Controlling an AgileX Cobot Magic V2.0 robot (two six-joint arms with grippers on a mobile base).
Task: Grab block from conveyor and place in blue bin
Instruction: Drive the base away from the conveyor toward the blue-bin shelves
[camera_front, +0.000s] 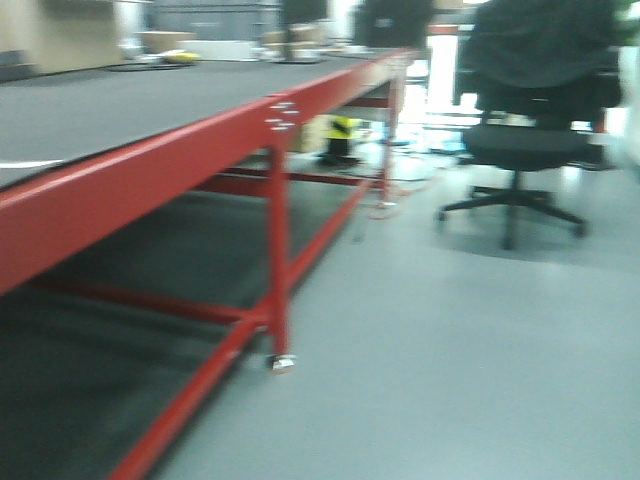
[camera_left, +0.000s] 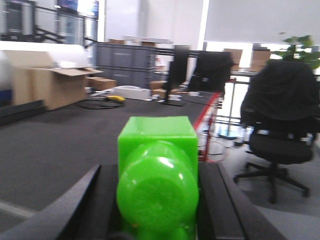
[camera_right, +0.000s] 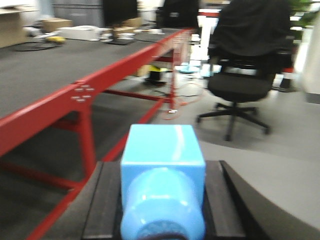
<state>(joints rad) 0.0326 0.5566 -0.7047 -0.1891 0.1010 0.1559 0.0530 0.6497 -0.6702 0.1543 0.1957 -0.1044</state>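
The left tool (camera_left: 157, 172) grips a green block (camera_left: 156, 145) level over the conveyor (camera_left: 55, 140); right tool (camera_right: 162, 169) grips a blue block (camera_right: 163, 145) alongside.

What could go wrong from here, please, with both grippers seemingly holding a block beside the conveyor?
No blue bin shows in any view, so a release now would be unaimed.
The green block in the left gripper and the blue block in the right gripper fill much of their wrist views, hiding what lies below.
The office chair stands near the conveyor's red frame; a moving base might clip either.
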